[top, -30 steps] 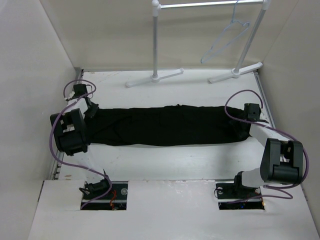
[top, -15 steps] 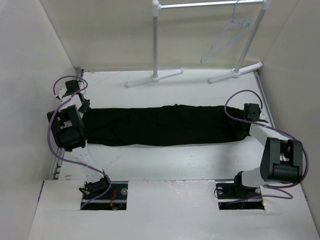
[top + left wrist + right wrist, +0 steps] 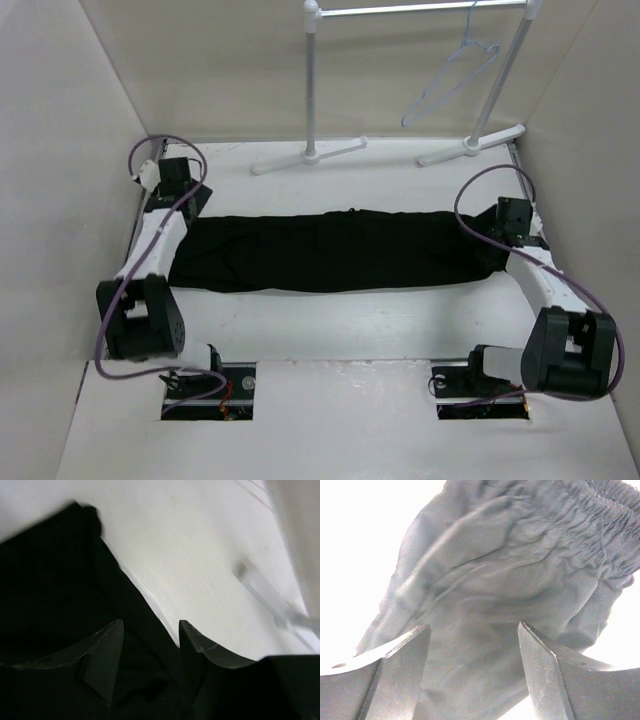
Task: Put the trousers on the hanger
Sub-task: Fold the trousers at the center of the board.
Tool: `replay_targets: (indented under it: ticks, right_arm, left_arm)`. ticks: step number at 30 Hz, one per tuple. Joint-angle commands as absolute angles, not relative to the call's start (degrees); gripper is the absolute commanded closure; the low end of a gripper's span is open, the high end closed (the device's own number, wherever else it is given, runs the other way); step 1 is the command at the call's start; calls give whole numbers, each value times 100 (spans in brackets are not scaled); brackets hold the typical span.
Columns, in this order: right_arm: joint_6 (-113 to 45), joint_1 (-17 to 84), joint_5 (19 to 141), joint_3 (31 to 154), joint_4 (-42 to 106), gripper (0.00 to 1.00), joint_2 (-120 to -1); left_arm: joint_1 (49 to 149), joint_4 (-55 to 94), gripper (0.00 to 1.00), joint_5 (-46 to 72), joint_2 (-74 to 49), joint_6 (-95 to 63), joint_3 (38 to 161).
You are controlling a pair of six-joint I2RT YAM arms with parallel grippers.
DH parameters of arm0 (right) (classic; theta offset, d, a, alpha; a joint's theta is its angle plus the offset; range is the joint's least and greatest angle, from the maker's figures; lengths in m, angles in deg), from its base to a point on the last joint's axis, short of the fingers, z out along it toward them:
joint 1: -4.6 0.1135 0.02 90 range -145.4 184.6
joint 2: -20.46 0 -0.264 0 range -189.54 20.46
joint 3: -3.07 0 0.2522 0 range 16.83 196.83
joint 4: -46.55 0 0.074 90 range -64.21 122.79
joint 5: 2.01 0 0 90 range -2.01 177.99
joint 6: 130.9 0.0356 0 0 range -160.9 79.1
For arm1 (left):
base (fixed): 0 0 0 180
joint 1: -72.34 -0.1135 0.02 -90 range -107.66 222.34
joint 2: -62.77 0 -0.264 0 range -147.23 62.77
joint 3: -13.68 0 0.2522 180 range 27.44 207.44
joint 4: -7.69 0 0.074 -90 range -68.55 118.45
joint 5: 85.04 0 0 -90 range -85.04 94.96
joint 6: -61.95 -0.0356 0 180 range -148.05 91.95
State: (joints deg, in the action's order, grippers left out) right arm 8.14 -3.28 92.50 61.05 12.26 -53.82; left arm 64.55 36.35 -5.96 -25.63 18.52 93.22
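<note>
The trousers point(image 3: 330, 250) lie flat, the hanger point(image 3: 450, 85) well behind them. At their ends, the left gripper point(image 3: 147, 625) and right gripper point(image 3: 472, 625) gape, seemingly holding nothing.

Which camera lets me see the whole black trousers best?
The top camera. It shows the trousers stretched flat across the table, end to end. The left wrist camera catches only one black corner, blurry. The right wrist camera shows just the crinkly waistband end, close up.

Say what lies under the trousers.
The trousers lie stretched out flat on the white table, which shows all round them. The fabric hides anything directly beneath it.
</note>
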Motion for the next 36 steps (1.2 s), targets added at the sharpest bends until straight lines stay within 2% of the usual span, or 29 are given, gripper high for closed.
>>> replay_targets:
  ticks: [1,6,11,18,24,25,26,29,30,33,36]
  right_arm:
    - [753,-528,9098,6289,1065,22,-4829]
    - [1051,-1266,9308,5806,801,18,-4213]
    - [1183,-1803,9256,5445,844,13,-4255]
    - [1279,-2041,9054,5444,1424,10,-5309]
    - [1807,-2015,8992,5839,1653,15,-6284]
    - [1894,-1989,8975,5883,1688,16,-6478]
    - [1974,-1962,8922,5927,1766,23,-6654]
    - [2089,-1787,8983,5980,1890,54,-6866]
    - [2123,-1760,9044,5989,1864,69,-6814]
    - [2045,-1664,9438,5998,1847,81,-6236]
    - [1729,-1619,9966,6252,1514,83,-5366]
  left_arm:
    - [7016,3771,54,-779,-1732,1950,8722]
    - [7940,3771,53,-744,-1019,1950,8062]
    - [8512,3736,53,-524,-702,1994,7666]
    - [8688,3718,53,-286,-482,2055,7420]
    - [8583,3789,53,-260,-175,2055,7349]
    - [8548,3797,53,-260,-148,2064,7340]
    - [8522,3815,53,-260,-122,2064,7349]
    - [8434,3885,53,-260,-8,2090,7402]
    - [8399,3929,53,-269,54,2091,7437]
    - [8346,3991,53,-286,168,2082,7498]
    - [8406,4043,53,-269,169,2082,7630]
